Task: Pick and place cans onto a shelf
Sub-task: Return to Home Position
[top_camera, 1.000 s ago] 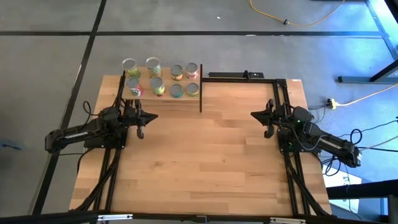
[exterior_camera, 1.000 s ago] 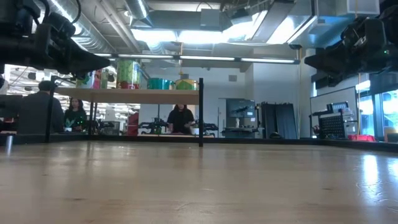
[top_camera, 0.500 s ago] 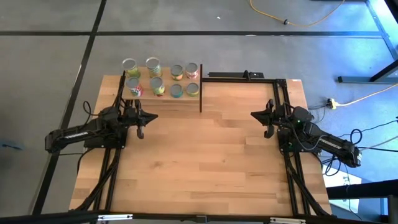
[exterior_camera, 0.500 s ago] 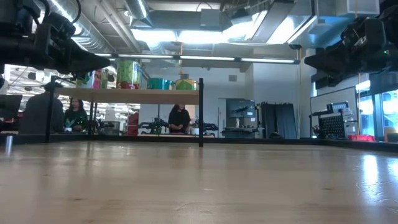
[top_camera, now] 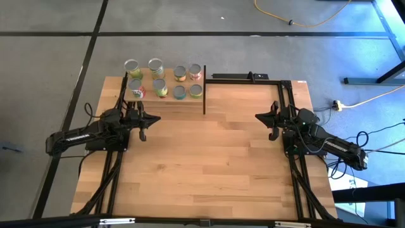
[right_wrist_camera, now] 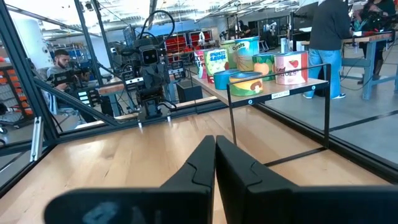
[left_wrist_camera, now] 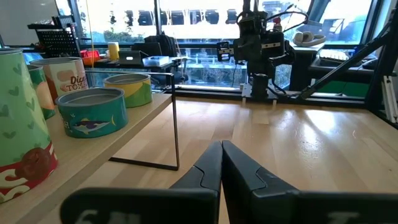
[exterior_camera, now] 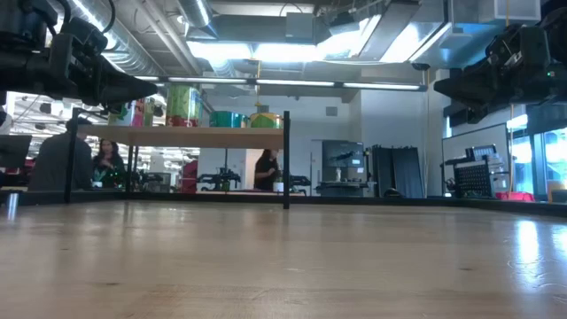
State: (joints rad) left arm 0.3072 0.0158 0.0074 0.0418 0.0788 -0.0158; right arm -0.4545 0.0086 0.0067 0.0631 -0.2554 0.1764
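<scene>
Several cans (top_camera: 163,80) with silvery tops stand upright in two rows on the shelf (top_camera: 171,101), a light-wood board on thin black posts with an open frame of thin black bars at its right end, at the table's far left. They also show in the low view (exterior_camera: 184,105), the left wrist view (left_wrist_camera: 93,111) and the right wrist view (right_wrist_camera: 245,81). My left gripper (top_camera: 147,118) is shut and empty, just near of the shelf. My right gripper (top_camera: 262,117) is shut and empty at the table's right side.
A black frame (top_camera: 248,78) lies along the table's far right edge. The wooden tabletop (top_camera: 209,164) spreads between both arms and toward the near edge. People stand in the room beyond the table (exterior_camera: 266,170).
</scene>
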